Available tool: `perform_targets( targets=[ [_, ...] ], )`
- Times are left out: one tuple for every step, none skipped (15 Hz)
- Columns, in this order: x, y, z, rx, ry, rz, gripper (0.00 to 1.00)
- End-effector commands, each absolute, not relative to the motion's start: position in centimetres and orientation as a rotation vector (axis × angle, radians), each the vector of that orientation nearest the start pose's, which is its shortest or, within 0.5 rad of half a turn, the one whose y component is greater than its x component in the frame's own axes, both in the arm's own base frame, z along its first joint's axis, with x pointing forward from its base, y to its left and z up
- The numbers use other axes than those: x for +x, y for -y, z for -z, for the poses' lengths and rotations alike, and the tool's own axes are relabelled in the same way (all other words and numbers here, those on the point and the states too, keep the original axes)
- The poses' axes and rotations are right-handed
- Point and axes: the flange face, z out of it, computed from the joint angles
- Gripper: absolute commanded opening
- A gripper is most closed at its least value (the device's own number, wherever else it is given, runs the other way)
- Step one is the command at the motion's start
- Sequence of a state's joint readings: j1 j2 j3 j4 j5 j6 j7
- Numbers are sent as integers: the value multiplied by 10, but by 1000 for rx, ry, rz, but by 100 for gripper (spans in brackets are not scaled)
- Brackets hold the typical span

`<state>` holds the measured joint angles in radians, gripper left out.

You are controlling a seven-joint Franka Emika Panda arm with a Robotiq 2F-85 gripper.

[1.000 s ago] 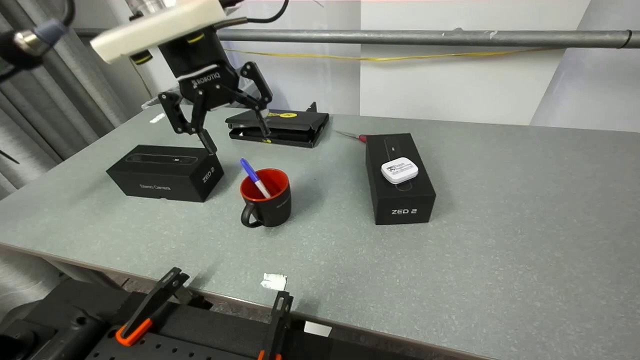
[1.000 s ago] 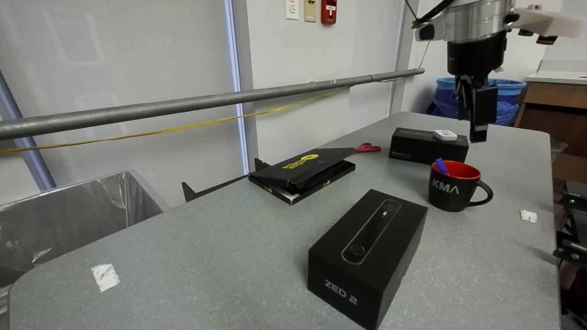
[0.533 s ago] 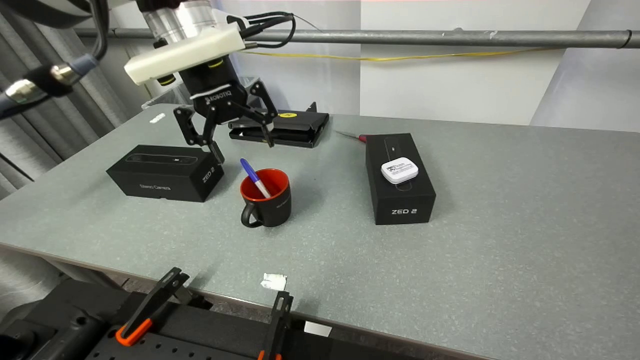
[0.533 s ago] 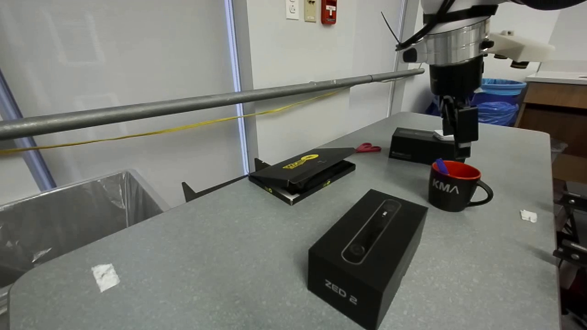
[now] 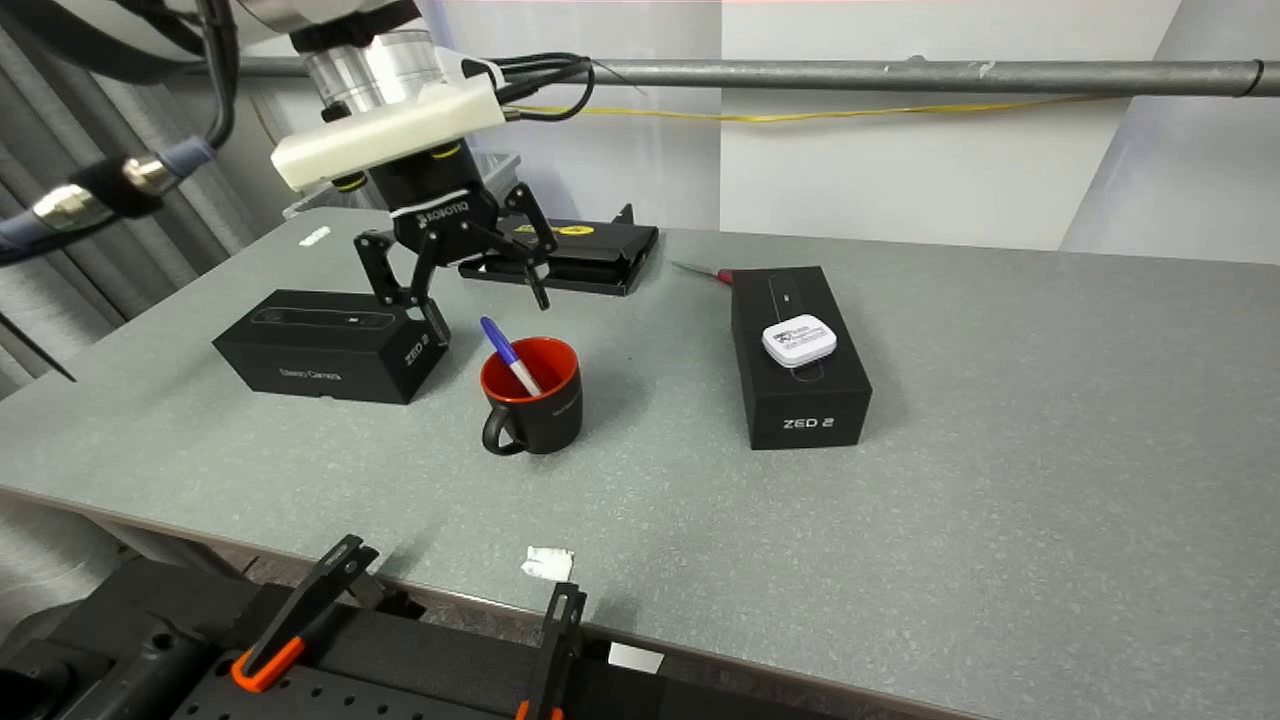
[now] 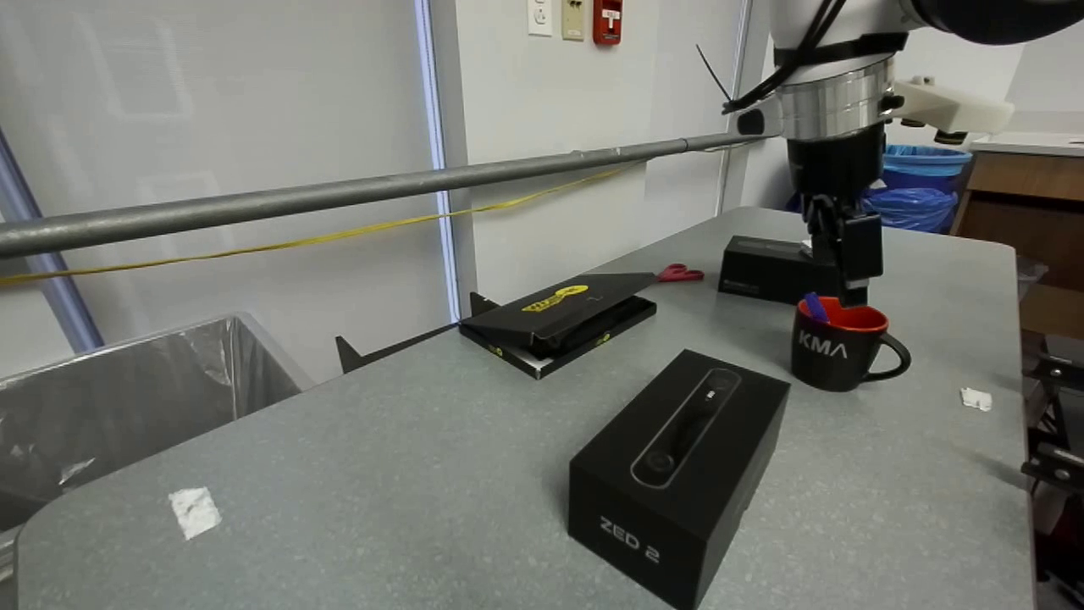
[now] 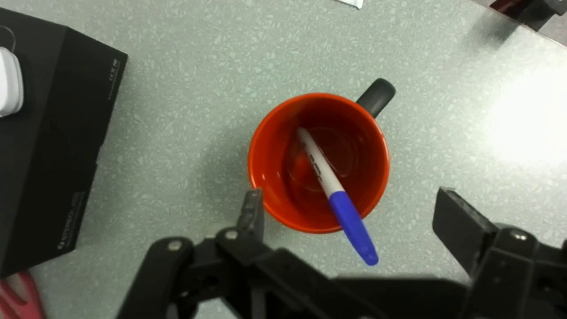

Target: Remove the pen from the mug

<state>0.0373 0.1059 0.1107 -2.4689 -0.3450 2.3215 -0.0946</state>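
The black mug with red inside [image 5: 553, 422] stands upright on the grey table in both exterior views [image 6: 826, 368]. The slim pen [image 5: 506, 350], blue cap up and whitish body down, leans inside it with its cap past the rim. In the wrist view the pen [image 7: 343, 206] crosses the mug [image 7: 277, 186] from its floor over the rim. My gripper [image 5: 492, 318] is open and empty, pointing down above the mug. In the wrist view its fingers [image 7: 350, 195] are wide apart, with the cap between them, touching neither. In an exterior view one fingertip [image 6: 854, 295] overlaps the mug's far rim.
A black ZED 2 box [image 5: 320, 350] lies beside the mug, near one finger. Another black box [image 5: 800, 410] bears a white tin [image 5: 800, 340]. A flat black case [image 5: 590, 265] and red scissors [image 6: 677, 273] lie towards the wall rail [image 6: 423, 182].
My open gripper has come down and over towards the mug, moving right and down in an exterior view. It moved less in the last half second. Pen and mug have not moved.
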Motion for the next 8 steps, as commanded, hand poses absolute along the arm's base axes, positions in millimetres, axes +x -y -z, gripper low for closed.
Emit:
perform_targets(
  targets=[
    [460,-65,-223,-3178,928,-352,100],
    [460,-67,-220,-3170,945,-342,100],
    [461,-68,-218,-3157,965,-330,100],
    [462,-69,-216,-3149,977,-329,100],
    [462,-70,-214,-3143,989,-338,100],
    [461,-70,-214,-3145,987,-353,100],
    [458,-70,-213,-3129,1003,-364,100],
    [457,-70,-214,-3119,1016,-361,100]
  ],
)
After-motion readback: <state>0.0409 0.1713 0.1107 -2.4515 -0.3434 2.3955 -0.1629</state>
